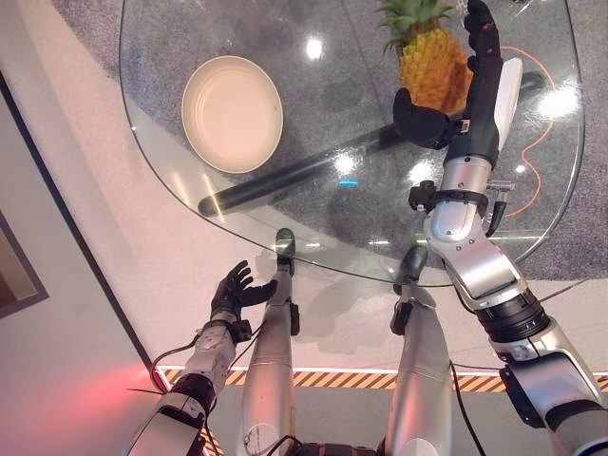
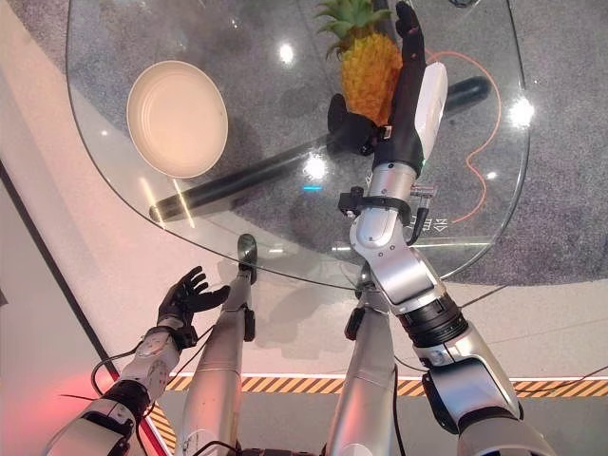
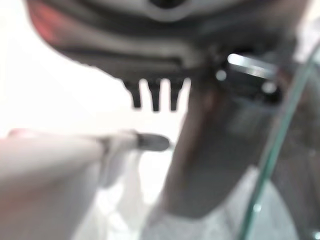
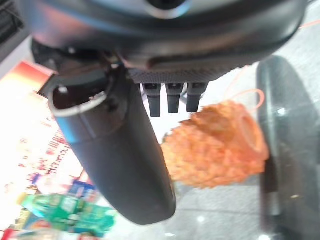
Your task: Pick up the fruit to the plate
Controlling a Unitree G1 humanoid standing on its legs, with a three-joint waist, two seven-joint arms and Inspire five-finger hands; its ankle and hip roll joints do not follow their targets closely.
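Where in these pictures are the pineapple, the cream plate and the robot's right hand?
Orange pineapple with green crown (image 1: 429, 65): left eye view, on its scaly body.
Round cream plate (image 1: 204, 142): left eye view, on its near rim.
Right hand (image 1: 480, 104): left eye view, on its dark palm.

Bright overhead lamps throw several white glare spots onto the glass surface (image 1: 532, 204), and pale streaks run along its curved near rim. The head views are evenly lit and fairly crisp, with a red glow on the floor (image 1: 104, 380) at the lower left. The left wrist view is washed out and heavily blurred. In the right wrist view the pineapple (image 4: 215, 147) is soft and out of focus
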